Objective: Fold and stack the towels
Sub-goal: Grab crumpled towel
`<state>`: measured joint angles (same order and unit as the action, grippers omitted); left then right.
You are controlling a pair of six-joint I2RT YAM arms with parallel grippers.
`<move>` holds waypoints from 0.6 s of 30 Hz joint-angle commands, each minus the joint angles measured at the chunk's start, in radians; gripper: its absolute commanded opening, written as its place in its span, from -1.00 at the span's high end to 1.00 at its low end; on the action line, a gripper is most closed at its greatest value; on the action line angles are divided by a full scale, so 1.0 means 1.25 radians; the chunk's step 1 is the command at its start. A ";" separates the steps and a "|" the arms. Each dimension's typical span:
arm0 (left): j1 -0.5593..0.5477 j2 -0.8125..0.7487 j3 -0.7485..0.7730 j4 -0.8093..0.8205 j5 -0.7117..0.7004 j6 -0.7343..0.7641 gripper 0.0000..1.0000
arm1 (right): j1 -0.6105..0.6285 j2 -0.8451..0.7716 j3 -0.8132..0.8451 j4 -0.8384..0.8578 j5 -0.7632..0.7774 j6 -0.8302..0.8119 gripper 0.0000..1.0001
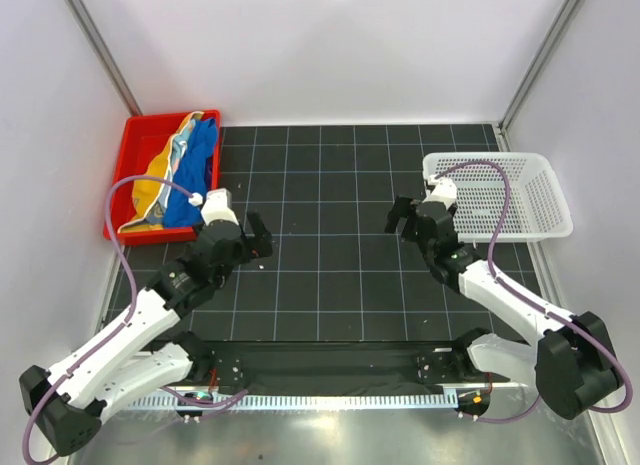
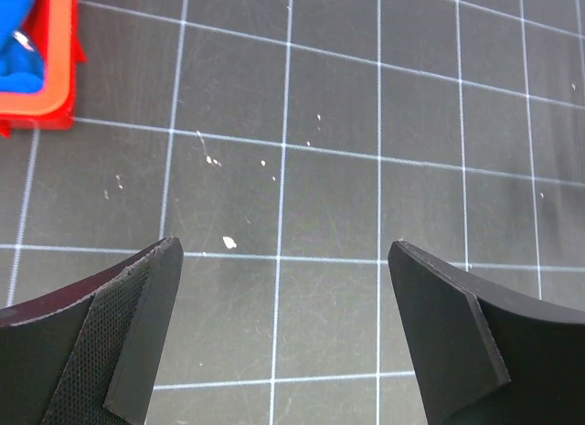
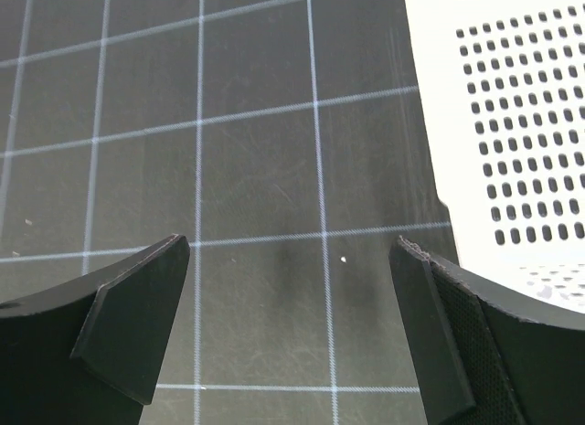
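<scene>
- As I look down from the top camera, the black mat (image 1: 340, 295) with white lines is the biggest thing I see.
- My left arm (image 1: 130, 330) reaches in from the near left corner. My right arm (image 1: 510, 300) reaches in from the near right corner.
- A white basket (image 1: 545, 228) sits at the far right of the mat, just beside the right arm's wrist.
- A red tray (image 1: 135, 145) sits at the far left corner of the mat.
- All the towels (image 1: 185, 175) I can see lie in the tray, bunched up and not folded. I can pick out a blue towel (image 1: 203, 155) on the tray's right side and a yellow-orange towel (image 1: 148, 190) on its left side.
- My left gripper (image 1: 260, 240) hangs over the mat near the tray. Its jaws are spread wide and hold nothing.
- My right gripper (image 1: 397, 223) hangs over the mat near the basket. Its jaws are spread wide too, with nothing between them.
- Some tiny white specks (image 2: 228, 242) lie on the mat under the left gripper.
</scene>
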<state>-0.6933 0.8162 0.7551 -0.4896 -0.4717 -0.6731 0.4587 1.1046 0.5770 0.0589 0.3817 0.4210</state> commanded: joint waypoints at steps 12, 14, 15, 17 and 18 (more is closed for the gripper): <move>0.266 0.253 0.251 0.017 -0.061 -0.011 -0.99 | 0.012 0.212 0.318 -0.114 -0.137 0.077 -1.00; 0.315 0.308 0.287 0.032 -0.050 -0.019 -0.99 | 0.029 0.250 0.376 -0.094 -0.151 0.067 -0.99; 0.362 0.326 0.297 0.041 -0.044 -0.020 -0.99 | 0.034 0.293 0.400 -0.097 -0.136 0.056 -0.99; 0.402 0.390 0.324 0.052 -0.033 -0.017 -0.96 | 0.040 0.326 0.454 -0.099 -0.134 0.047 -0.99; 0.433 0.414 0.356 0.051 -0.041 -0.008 -0.93 | 0.039 0.341 0.468 -0.095 -0.137 0.046 -0.99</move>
<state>-0.2188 1.2766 1.1210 -0.4755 -0.5278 -0.6781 0.4965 1.4990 1.0668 -0.1043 0.2352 0.4873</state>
